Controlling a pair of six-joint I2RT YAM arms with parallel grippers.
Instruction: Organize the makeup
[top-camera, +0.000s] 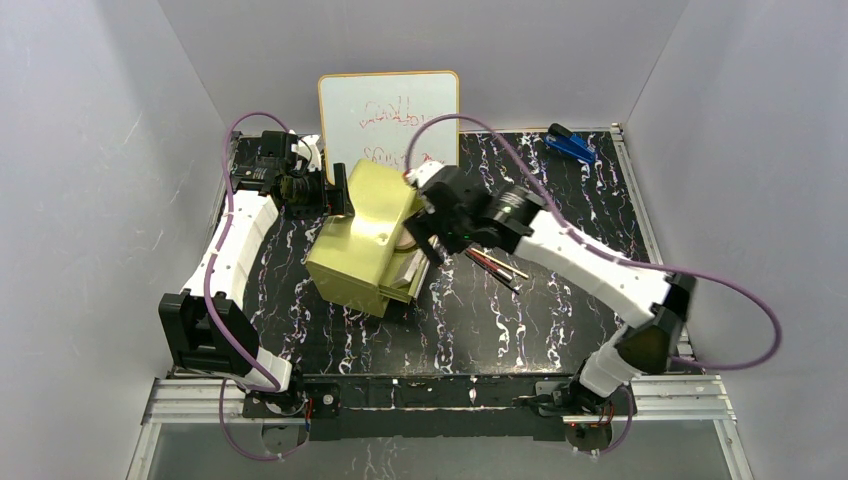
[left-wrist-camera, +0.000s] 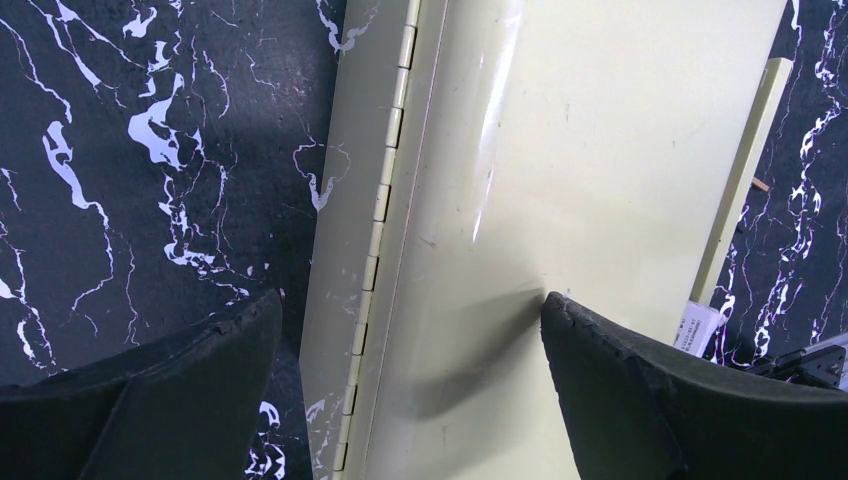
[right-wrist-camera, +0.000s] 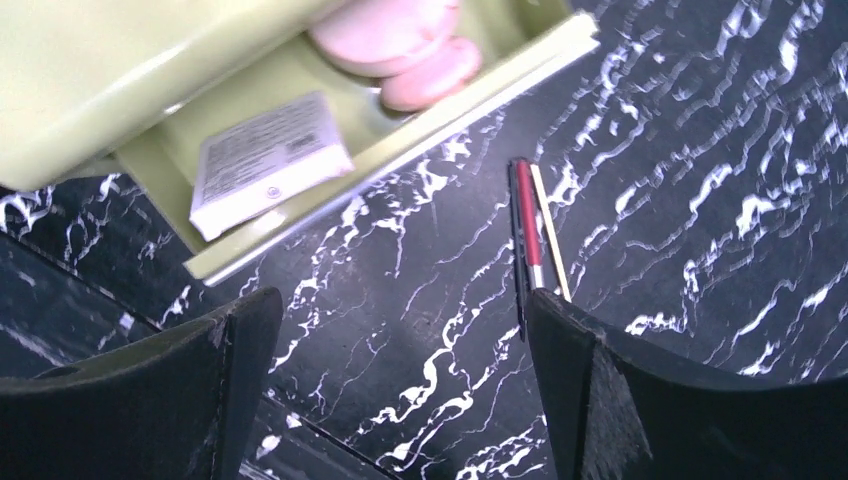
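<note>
Right fingers (right-wrist-camera: 640, 400) gaping by the thin dark-red stick (right-wrist-camera: 527, 225) on the black marble counter (right-wrist-camera: 700, 200); left fingers (left-wrist-camera: 620, 400) apart too, I'd guess propping the olive box lid (left-wrist-camera: 560, 150).

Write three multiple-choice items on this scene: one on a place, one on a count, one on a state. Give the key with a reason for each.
1. Where does the dark-red stick lie?
A) on the table, outside the box
B) inside the tray
C) on the whiteboard

2. How many pink discs lie in the box's tray?
A) none
B) two
C) four

3. How do the jaws of the right gripper stand?
A) open and empty
B) shut on a disc
C) shut on the stick

Key:
1 A, since it rests on the marbled surface clear of the tray's edge.
2 B, since two show next to the whitish packet.
3 A, since they are wide apart with only table between.
</note>
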